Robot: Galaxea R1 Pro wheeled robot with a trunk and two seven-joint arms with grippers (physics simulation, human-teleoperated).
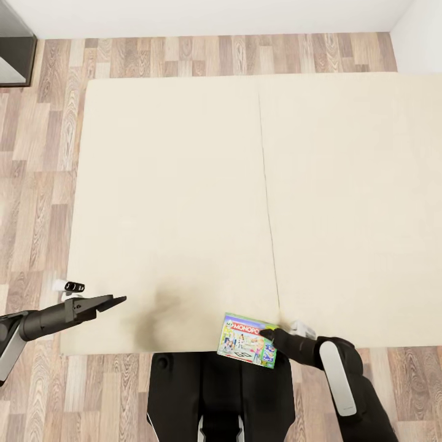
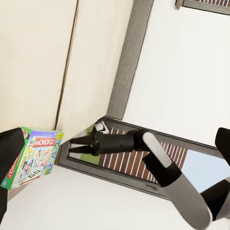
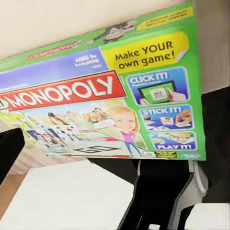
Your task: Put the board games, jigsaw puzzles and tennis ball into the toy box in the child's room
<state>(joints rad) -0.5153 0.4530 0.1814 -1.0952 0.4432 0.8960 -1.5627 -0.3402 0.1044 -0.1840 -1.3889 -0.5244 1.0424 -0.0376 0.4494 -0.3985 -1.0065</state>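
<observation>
One board game, the Monopoly carton (image 1: 247, 340), is seen in the head view at the near edge of the bed (image 1: 184, 184), part of it overhanging the robot's dark trunk (image 1: 215, 393). The right gripper (image 1: 265, 333) is placed at the carton's right edge, its dark fingertips touching or overlapping the box there. Whether the fingers are clamped on the carton or merely laid against it cannot be told from the pictures.

In the right wrist view the carton (image 3: 105, 100) is shown directly ahead of that gripper and very close, so that print unreadable from the head camera is made legible: "MONOPOLY" in white on a red band and "Make YOUR own game!" on a yellow patch. One dark finger (image 3: 9, 153) is caught at the picture's border.

In the left wrist view the same carton (image 2: 31, 155) is seen from the other side, with the right gripper (image 2: 72, 145) beside it; its two tapered fingers stand apart, yet their hold on the box is not resolved there either.

The left gripper (image 1: 113, 301) is held well to the carton's left, over the bed's near corner, with nothing between its fingers; these are spread wide open. Just beside it, one small white and black piece (image 1: 69, 286) is seen, part of the gripper's own wrist.
</observation>
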